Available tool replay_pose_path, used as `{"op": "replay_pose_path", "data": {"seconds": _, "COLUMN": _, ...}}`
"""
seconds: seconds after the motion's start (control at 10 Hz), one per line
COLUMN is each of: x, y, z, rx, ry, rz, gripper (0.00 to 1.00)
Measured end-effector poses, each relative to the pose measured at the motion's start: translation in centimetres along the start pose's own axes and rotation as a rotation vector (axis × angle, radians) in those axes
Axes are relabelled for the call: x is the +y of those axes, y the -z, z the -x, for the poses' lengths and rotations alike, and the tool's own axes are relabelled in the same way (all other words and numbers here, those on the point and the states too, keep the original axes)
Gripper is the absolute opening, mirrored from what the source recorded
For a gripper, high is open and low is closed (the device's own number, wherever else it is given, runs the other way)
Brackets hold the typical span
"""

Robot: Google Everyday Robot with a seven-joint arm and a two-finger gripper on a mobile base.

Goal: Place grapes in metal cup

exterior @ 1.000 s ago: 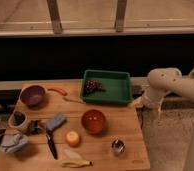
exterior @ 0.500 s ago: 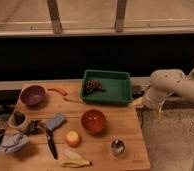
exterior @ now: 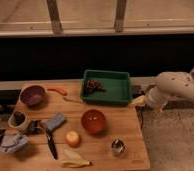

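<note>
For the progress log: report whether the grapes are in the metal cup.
Out. The grapes lie in the green tray; the metal cup stands apart, near the front. The gripper hangs beside the tray.

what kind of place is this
Likely a mock kitchen test setup: wooden table strewn with a knife, an orange bowl, grapes in a green tray; gripper by the table's right edge.

The gripper stood at the right edge of the table, just beside the green tray. The arm behind it was cut off by the right picture edge. The table's near edge was cut off at the bottom. The dark contents of the pale cup could not be identified.
</note>
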Motion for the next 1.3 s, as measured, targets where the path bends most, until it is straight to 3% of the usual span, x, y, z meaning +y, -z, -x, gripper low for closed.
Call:
{"op": "replay_pose_path", "data": {"seconds": 0.4, "x": 6.7, "y": 0.2, "z": 3.4, "rx": -0.077, "ry": 0.108, "rz": -0.008, "gripper": 0.80}}
{"op": "replay_pose_path", "data": {"seconds": 0.8, "x": 16.4, "y": 1.0, "z": 5.6, "rx": -0.202, "ry": 0.279, "rz": -0.002, "gripper": 0.80}}
{"op": "replay_pose_path", "data": {"seconds": 0.9, "x": 17.6, "y": 1.2, "z": 5.6, "rx": -0.212, "ry": 0.301, "rz": 0.004, "gripper": 0.80}}
{"op": "replay_pose_path", "data": {"seconds": 1.3, "x": 17.4, "y": 1.2, "z": 5.6, "rx": -0.211, "ry": 0.300, "rz": 0.002, "gripper": 0.80}}
